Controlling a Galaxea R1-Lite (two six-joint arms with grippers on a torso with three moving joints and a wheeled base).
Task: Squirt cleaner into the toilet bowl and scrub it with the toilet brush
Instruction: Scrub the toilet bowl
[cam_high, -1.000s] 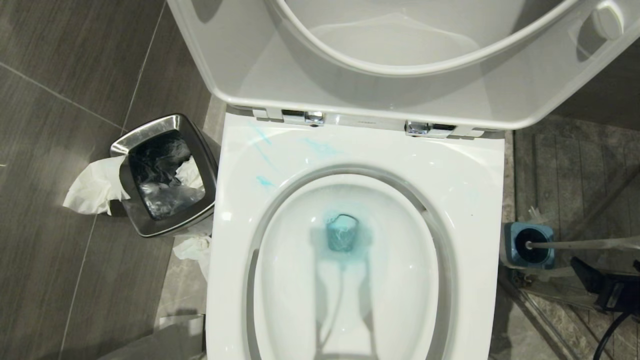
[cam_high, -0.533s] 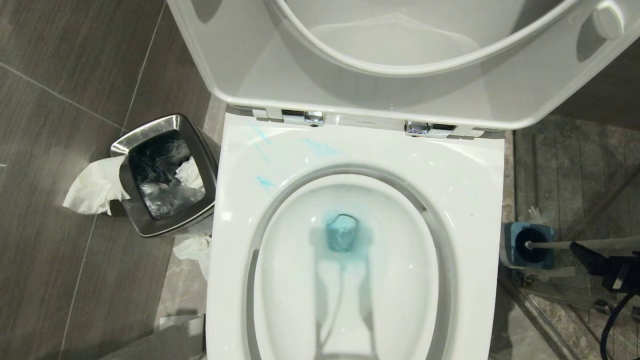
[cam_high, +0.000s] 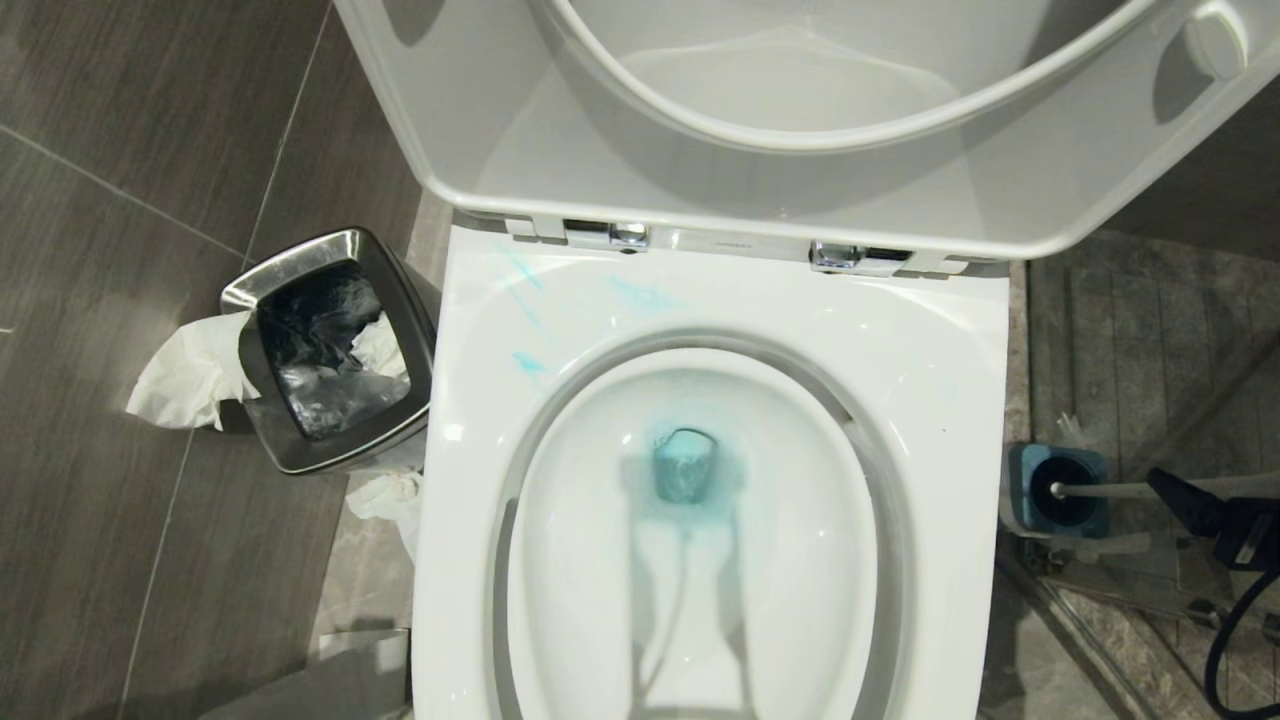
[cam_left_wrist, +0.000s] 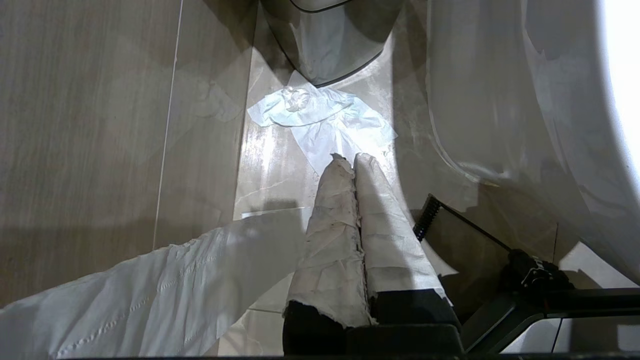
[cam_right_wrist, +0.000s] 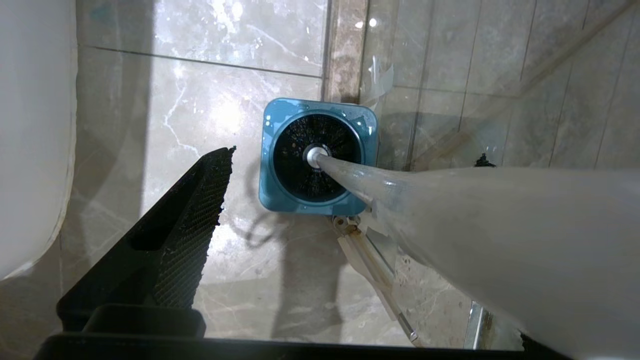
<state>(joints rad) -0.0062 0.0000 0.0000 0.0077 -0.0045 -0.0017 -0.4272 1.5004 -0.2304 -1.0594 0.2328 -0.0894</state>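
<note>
The white toilet bowl fills the head view with its seat and lid up. Turquoise cleaner tints the water at the drain, and pale smears mark the rim's far left. The toilet brush stands right of the bowl; its black head sits in the square blue holder and its white handle leans right. My right gripper is open at the handle, which hides most of one finger. My left gripper is shut and empty, pointing at the floor beside the bowl.
A small steel bin with a black liner stands left of the bowl, with tissue hanging over its side. More tissue lies on the floor. A glass partition's bottom rail runs just in front of the brush holder.
My right gripper has moved away from the near floor up to the brush handle, so its fingertip now overlaps the handle. Bowl, brush and left arm are unchanged.
</note>
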